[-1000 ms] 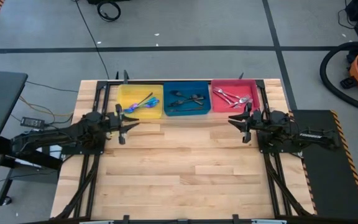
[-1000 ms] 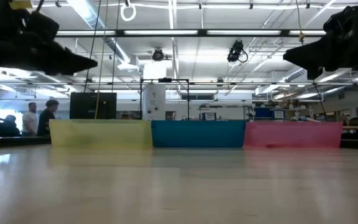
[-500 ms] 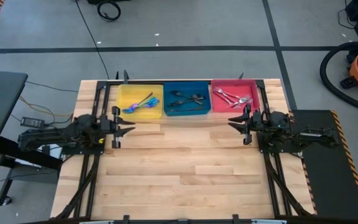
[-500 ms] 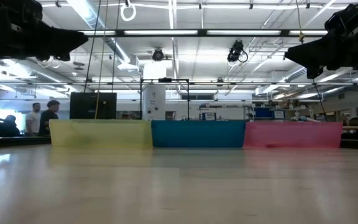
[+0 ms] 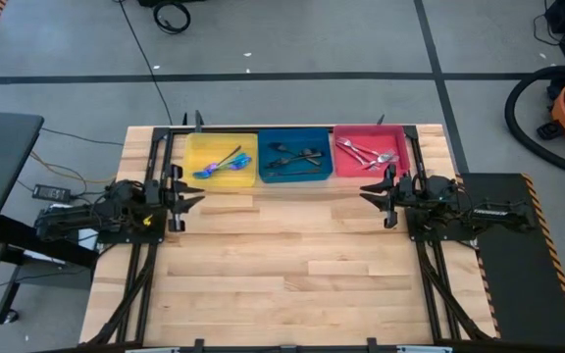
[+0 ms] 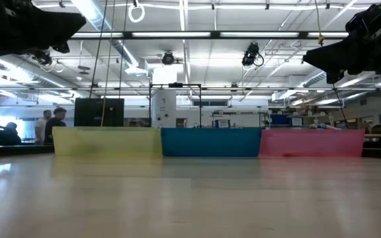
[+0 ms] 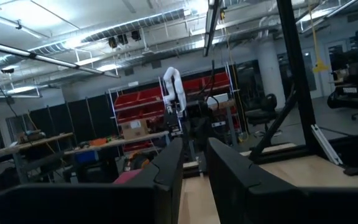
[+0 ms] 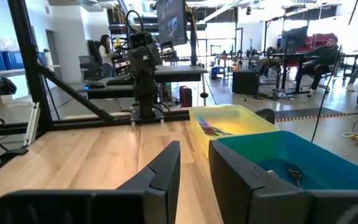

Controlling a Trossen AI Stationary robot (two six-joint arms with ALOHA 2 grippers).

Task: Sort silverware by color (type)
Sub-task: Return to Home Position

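Observation:
The silverware lies sorted in three trays along the table's far edge. Iridescent pieces [image 5: 222, 163] are in the yellow tray [image 5: 196, 147], dark pieces [image 5: 295, 157] in the blue tray [image 5: 268, 139], and silver pieces [image 5: 366, 154] in the red tray [image 5: 346, 132]. My left gripper [image 5: 194, 200] hovers near the table's left edge, just nearer than the yellow tray. My right gripper [image 5: 364, 190] hovers just nearer than the red tray. Both hold nothing, and their fingers stand a narrow slit apart [image 7: 194, 146] [image 8: 194, 152]. The right wrist view shows the yellow tray [image 8: 253, 124] and the blue tray [image 8: 303, 146].
The bare wooden tabletop [image 5: 292, 265] spreads from the trays to the near edge. Black frame rails [image 5: 135, 275] [image 5: 439, 284] run along both sides. In the low view both arms [image 6: 32, 26] [image 6: 352, 46] hang well above the table. People stand in the room behind [image 6: 53, 122].
My left gripper has drawn back toward the table's left edge, away from the yellow tray, and in the low view it has risen. The right arm has kept still. The silverware in the trays has not moved.

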